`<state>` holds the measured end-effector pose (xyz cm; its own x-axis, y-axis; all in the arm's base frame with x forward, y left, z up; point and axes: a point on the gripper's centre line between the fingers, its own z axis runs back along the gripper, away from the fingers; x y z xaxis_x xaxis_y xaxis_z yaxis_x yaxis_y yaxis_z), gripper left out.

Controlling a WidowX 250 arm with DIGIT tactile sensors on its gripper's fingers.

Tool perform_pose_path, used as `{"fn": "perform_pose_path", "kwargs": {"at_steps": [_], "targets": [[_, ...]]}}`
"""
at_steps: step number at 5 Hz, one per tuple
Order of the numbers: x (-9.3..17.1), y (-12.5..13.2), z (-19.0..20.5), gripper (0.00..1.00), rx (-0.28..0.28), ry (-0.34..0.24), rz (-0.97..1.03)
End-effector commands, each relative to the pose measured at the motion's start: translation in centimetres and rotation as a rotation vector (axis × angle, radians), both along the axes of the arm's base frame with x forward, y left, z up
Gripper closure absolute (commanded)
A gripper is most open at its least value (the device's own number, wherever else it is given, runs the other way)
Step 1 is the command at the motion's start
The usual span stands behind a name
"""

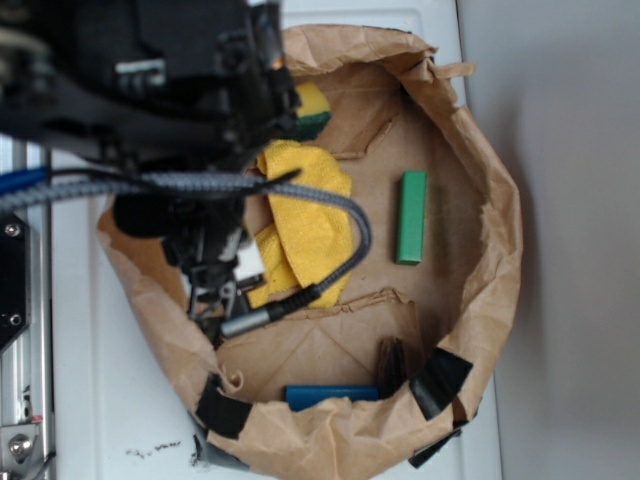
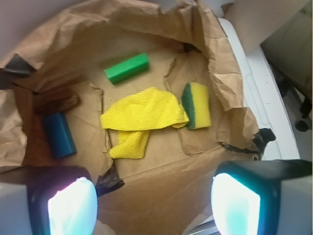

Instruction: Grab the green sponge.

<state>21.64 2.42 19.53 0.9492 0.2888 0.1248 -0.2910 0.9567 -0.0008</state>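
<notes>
Sponge (image 2: 196, 105) untouched so far: the green sponge lies on the brown paper floor of the paper bag (image 2: 215, 54), yellow foam body up with the dark green scouring layer along its edge facing the yellow cloth (image 2: 144, 117), whose corner touches or just overlaps it. Gripper (image 2: 154, 205) sits at the bottom of the wrist view, jaws wide apart, nothing between them, well short of the sponge and above the bag's near wall. Exterior view shows the arm over one side of the bag, hiding most of the sponge (image 1: 313, 110); only a yellow-and-green corner peeks out beside the black arm body. Other stuff in the bag: slim green block (image 2: 127, 68) well apart from the sponge, blue cylinder (image 2: 59, 135) and a dark brown object (image 2: 56, 104) on the far side of the cloth. Bag sits on a white bench (image 1: 120, 400). Progress: early, approach stage at best, no contact, no grasp. Left to do, by my read: move over the sponge, line the jaws across it, descend, close, lift. Cloth corner touching the sponge might get pinched along with it.
</notes>
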Motion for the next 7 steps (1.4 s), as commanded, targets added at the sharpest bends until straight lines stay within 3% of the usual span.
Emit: {"fn": "perform_pose_path", "kwargs": {"at_steps": [1, 2, 3, 4, 5, 6, 7], "targets": [[0.4, 0.7, 1.4, 0.0, 0.009, -0.056, 0.018], [0.4, 0.7, 1.4, 0.0, 0.009, -0.056, 0.018], [1.6, 1.5, -0.2, 0.0, -0.022, -0.084, -0.122], [2.4, 2.3, -1.6, 0.0, -0.037, -0.157, -0.231], [3.3, 3.3, -3.6, 0.0, -0.005, -0.191, -0.313], [4.6, 4.6, -6.7, 0.0, 0.026, -0.112, -0.346], [4.6, 4.6, -6.7, 0.0, 0.026, -0.112, -0.346]]}}
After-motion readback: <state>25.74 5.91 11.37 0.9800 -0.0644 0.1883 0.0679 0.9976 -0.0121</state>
